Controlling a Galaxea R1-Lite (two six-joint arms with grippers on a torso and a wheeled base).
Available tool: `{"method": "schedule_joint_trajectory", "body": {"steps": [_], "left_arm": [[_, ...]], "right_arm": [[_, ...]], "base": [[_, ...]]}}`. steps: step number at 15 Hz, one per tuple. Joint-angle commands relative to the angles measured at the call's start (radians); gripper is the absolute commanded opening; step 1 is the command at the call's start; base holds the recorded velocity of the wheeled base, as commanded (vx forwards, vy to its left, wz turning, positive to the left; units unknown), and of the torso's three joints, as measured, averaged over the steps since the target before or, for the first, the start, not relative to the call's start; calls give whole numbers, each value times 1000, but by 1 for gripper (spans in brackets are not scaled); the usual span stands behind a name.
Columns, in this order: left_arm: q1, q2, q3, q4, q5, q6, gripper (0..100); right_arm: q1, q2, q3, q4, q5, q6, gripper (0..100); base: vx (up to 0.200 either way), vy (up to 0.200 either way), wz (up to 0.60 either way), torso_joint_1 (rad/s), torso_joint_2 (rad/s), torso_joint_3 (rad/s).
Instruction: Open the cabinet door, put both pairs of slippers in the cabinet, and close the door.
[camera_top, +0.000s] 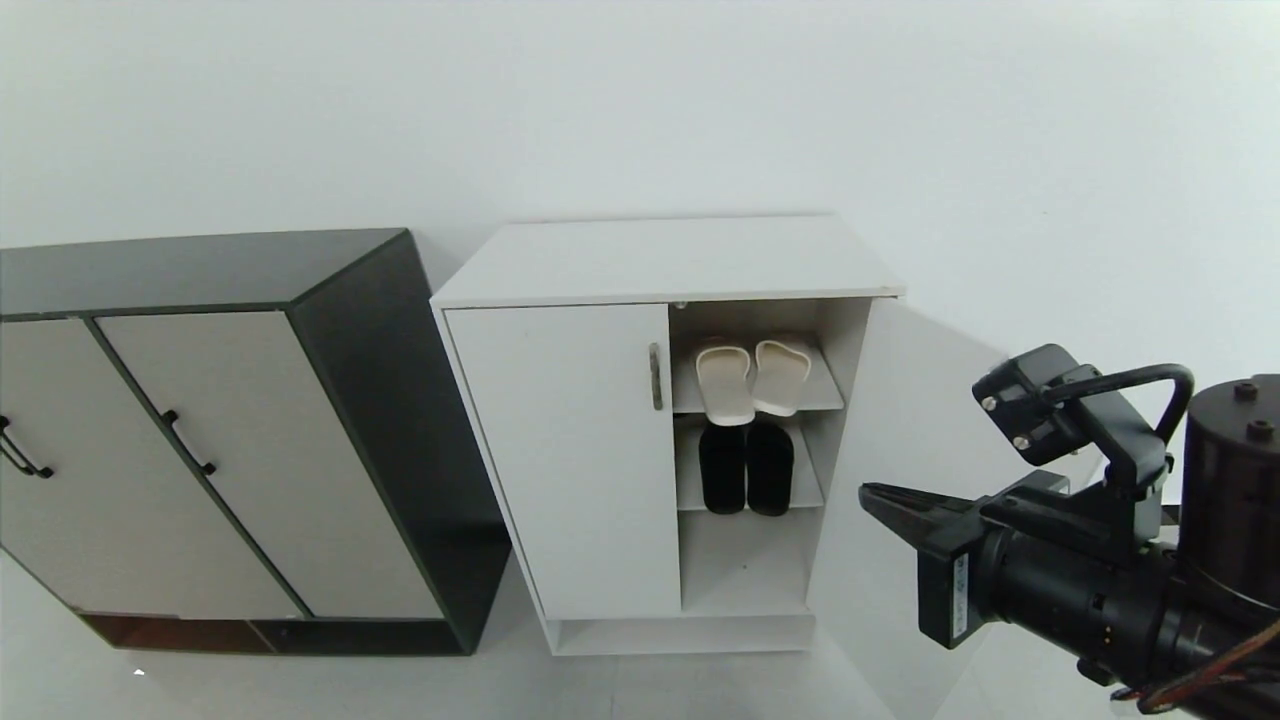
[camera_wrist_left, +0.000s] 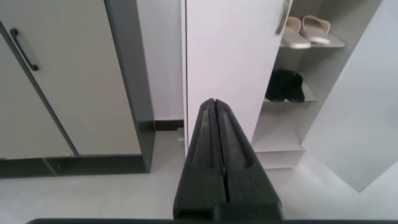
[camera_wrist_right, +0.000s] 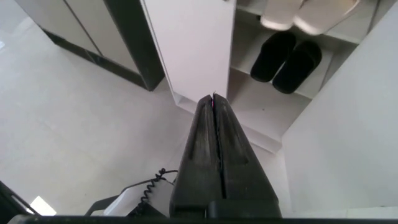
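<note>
The white cabinet (camera_top: 660, 260) stands with its right door (camera_top: 905, 400) swung open and its left door (camera_top: 560, 450) closed. A white pair of slippers (camera_top: 750, 375) lies on the upper shelf, and a black pair (camera_top: 745, 468) on the shelf below. My right gripper (camera_top: 868, 493) is shut and holds nothing, hanging just in front of the open door at mid height. In the right wrist view its tip (camera_wrist_right: 213, 98) points at the cabinet's base, below the black pair (camera_wrist_right: 289, 57). My left gripper (camera_wrist_left: 214, 102) is shut and empty, low and facing the closed door.
A dark cabinet (camera_top: 250, 420) with grey doors stands close to the left of the white one, with a narrow gap between them. A white wall runs behind both. Bare light floor (camera_wrist_right: 74, 124) lies in front.
</note>
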Motion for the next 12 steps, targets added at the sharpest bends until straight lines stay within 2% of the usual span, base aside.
{"method": "schedule_joint_trajectory", "body": {"steps": [1, 12], "left_arm": [[0, 1, 0, 0, 0, 0, 0], [0, 1, 0, 0, 0, 0, 0]], "right_arm": [[1, 2, -1, -1, 0, 0, 0], [1, 0, 6, -1, -1, 0, 0]], "base": [[0, 0, 0, 251, -505, -261], [0, 0, 0, 283, -558, -278]]}}
